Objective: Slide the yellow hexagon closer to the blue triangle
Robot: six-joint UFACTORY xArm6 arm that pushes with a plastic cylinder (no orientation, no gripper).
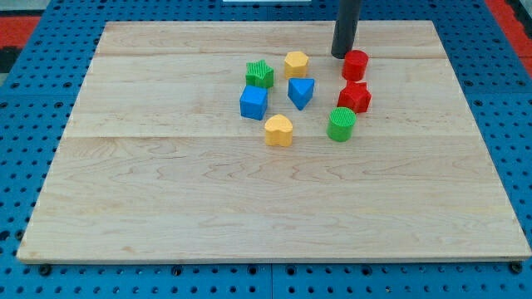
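The yellow hexagon (296, 63) lies on the wooden board just above the blue triangle (301, 92), a small gap between them. My tip (342, 55) rests on the board to the right of the yellow hexagon and just left of the red cylinder (355, 65), apart from the hexagon.
A green star (259, 75) sits left of the hexagon, a blue cube (253, 102) below it. A yellow heart (278, 130) lies below the triangle. A red star-like block (354, 97) and a green cylinder (341, 124) stand at the right. The board's edge (266, 259) meets a blue pegboard.
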